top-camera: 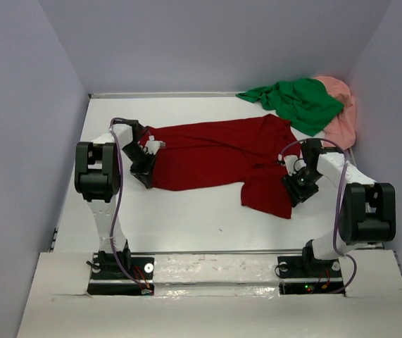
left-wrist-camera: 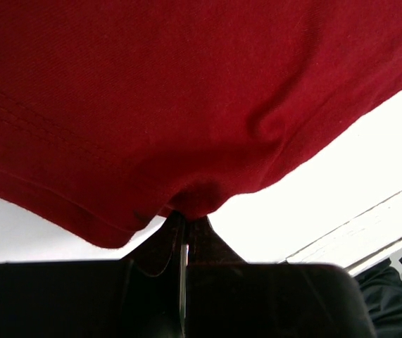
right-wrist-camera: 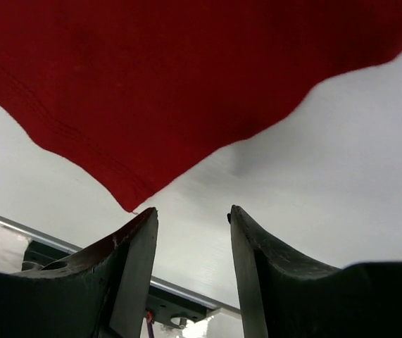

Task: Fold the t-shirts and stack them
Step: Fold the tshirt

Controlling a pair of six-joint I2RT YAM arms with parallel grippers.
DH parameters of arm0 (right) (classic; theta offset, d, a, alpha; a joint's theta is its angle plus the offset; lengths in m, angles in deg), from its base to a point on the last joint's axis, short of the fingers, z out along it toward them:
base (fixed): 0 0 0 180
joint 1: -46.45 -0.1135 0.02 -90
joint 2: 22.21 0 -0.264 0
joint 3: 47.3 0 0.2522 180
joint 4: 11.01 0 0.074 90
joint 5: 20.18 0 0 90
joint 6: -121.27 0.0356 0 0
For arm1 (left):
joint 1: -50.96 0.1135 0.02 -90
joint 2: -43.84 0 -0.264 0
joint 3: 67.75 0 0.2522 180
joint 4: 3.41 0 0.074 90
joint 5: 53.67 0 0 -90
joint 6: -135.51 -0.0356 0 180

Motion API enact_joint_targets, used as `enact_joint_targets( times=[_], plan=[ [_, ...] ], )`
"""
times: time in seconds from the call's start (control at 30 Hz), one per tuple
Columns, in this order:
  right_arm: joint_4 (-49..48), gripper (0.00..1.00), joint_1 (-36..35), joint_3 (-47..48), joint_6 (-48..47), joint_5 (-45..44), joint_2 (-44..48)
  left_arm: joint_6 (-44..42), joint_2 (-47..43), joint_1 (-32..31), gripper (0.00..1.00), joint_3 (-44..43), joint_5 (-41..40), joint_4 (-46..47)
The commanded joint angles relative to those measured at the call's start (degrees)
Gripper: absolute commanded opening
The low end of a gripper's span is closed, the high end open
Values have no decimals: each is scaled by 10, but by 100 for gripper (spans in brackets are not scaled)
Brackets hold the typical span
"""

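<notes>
Left pincer (left-wrist-camera: 184, 224) tips buried in red shirt (left-wrist-camera: 186, 105) (hem bunched)

Top view: salmon pink t-shirt (top-camera: 345, 116) mostly hidden under the bright green t-shirt (top-camera: 296, 102) heaped on it; only its right-hand part shows. Tips of left end effector (top-camera: 146, 171) merge with the edge of the dark red t-shirt (top-camera: 215, 151) (dark on dark, too small to separate). Small white patch (top-camera: 155, 146) just beside it: label or arm part, cannot tell.

Left wrist view: red cloth runs off the top, left and right edges; fingertips buried in a pinched fold at the hem.

Right wrist view: cloth likewise cut by top and both sides; right end effector (right-wrist-camera: 190, 215) fingers cut off at the bottom edge.
</notes>
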Motion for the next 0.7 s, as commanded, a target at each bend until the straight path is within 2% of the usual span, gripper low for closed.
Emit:
enact_joint_targets(
  times=[0.0, 0.2, 0.53, 0.67],
  plan=[
    [-12, 52, 2, -12, -76, 58, 6, -22, -4, -3, 0, -21, 11, -31],
    [-46, 51, 2, -38, -118, 75, -9, -20, 0, -5, 0, -27, 8, -34],
    [-21, 52, 2, -18, -99, 136, -51, -15, 13, -10, 0, -54, 6, -43],
    [-22, 52, -5, -27, -88, 110, -60, -13, 17, -12, 0, -55, 5, -44]
  ],
)
